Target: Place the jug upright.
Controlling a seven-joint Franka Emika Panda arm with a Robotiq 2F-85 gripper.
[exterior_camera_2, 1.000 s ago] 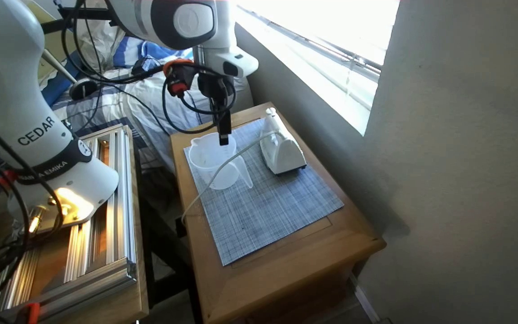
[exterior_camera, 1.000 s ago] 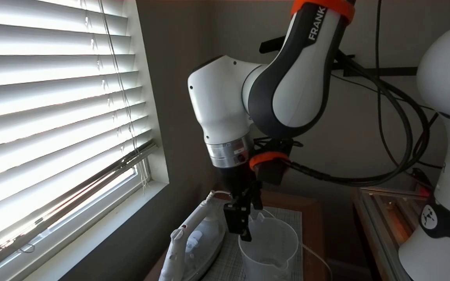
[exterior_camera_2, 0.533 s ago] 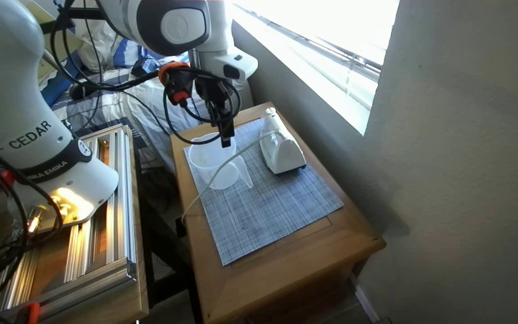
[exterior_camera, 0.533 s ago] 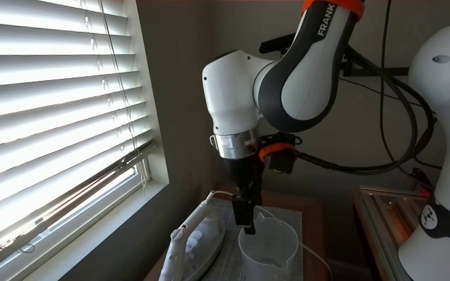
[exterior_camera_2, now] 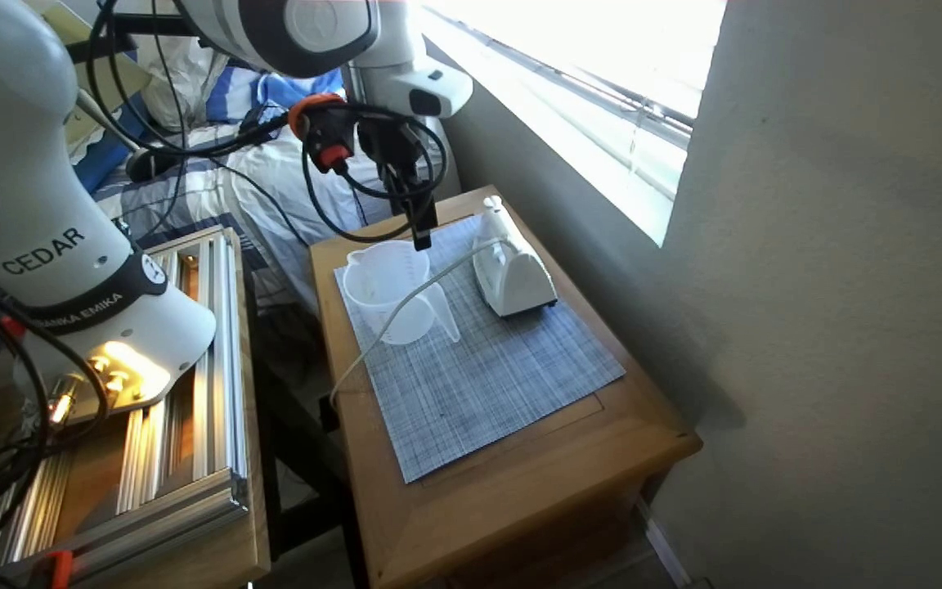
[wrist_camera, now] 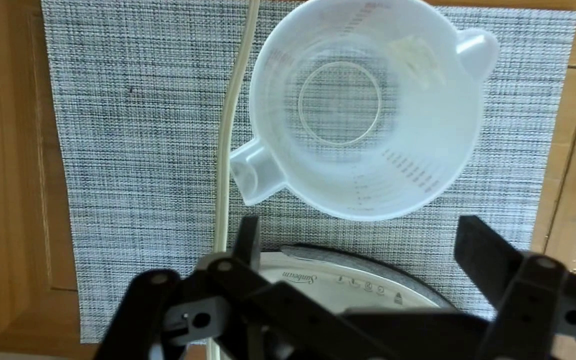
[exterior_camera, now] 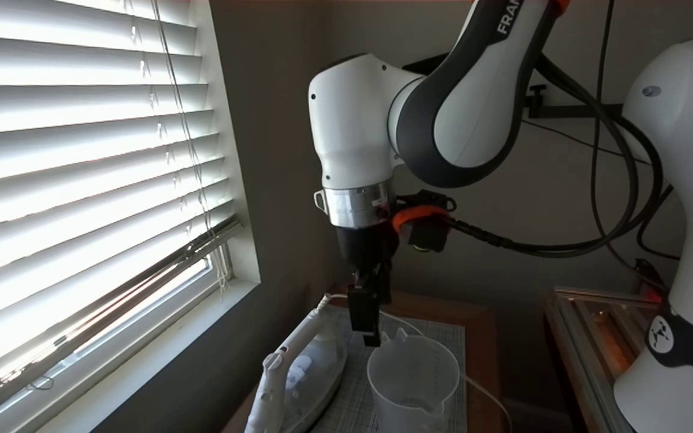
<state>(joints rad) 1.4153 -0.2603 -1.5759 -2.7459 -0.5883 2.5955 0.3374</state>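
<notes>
Standing beside the white plastic clothes iron (exterior_camera_2: 512, 274): the translucent, whitish, cylindrical plastic jug (wrist_camera: 393, 120), wide at its round rim, near the iron but apart from it.
Under the iron: a blue-grey woven rectangular mat (exterior_camera_2: 504, 376), which reaches also below the jug; I suppose it protects the brown wooden worktop (exterior_camera_2: 520, 466) and lets things slip less.
Reason for the jug's pose: its flat bottom is down, so in my judgement it can stand alone, with no help from the machine.
Iron's pose: it seems to rest on its sole, perhaps only put aside; its thin off-white cord (wrist_camera: 225, 150) runs from it past the jug. Whether this cord touches the jug, I cannot tell.
Black two-fingered claw (wrist_camera: 358, 235): spread wide, holding nothing, above the iron's near edge or the gap between iron and jug; which exactly is not clear. I judge that no grasp is needed and only a careful retreat is left.
Jug's long axis: from bottom to rim, vertical, without a tilt that I can notice in both exterior views; the mouth looks upward.
Jug's handle (wrist_camera: 258, 172): points outward, aslant, toward the iron's side and the iron's cord.
Jug's spout (wrist_camera: 480, 52): points nearly opposite, away from the iron.
</notes>
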